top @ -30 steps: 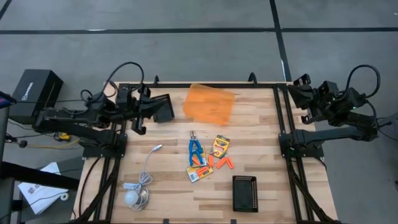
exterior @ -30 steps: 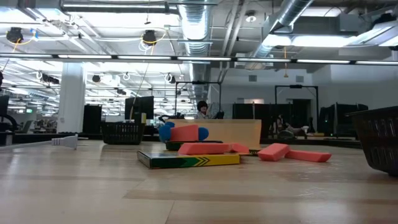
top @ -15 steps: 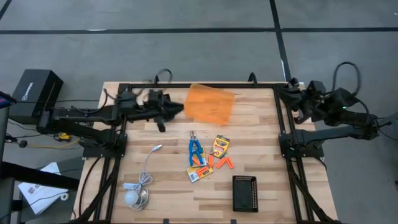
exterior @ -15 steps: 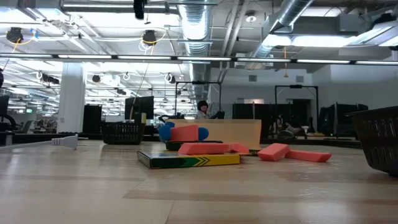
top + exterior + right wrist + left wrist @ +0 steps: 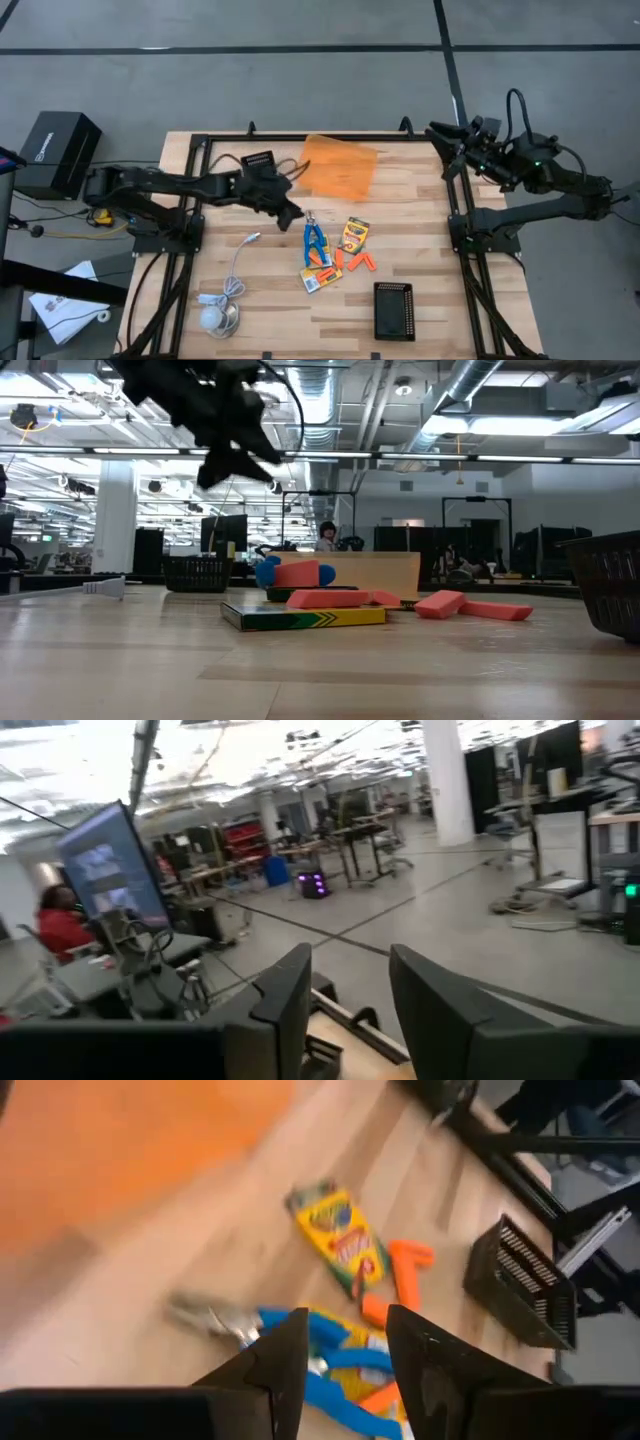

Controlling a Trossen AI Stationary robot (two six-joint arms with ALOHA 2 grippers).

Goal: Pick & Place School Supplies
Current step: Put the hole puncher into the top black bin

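1. The task is at its very beginning, as I judge it: every school supply lies loose on the counter (image 5: 400, 190) and nothing is picked up yet.
2. The pliers (image 5: 313, 243) lie in the middle of the counter. One crayon box (image 5: 354, 235) is just beside them and a second crayon box (image 5: 320, 279) is a little nearer the front edge, with the orange sticks (image 5: 360, 263) scattered between and around them.
3. The left gripper (image 5: 292, 213) hangs above the counter, close to the pliers. Its fingers stand a little apart and hold nothing.
4. The right gripper (image 5: 440, 134) is at the far right corner of the counter, well apart from the supplies. Its fingers are also parted and empty.
5. Where the supplies must go is not clear. An orange sheet (image 5: 338, 166) lies at the far side and a black tray (image 5: 393, 310) near the front.
6. The number of sticks is hard to count, because some overlap the lower crayon box.
7. In the left wrist view the pliers are partly hidden behind the fingers.
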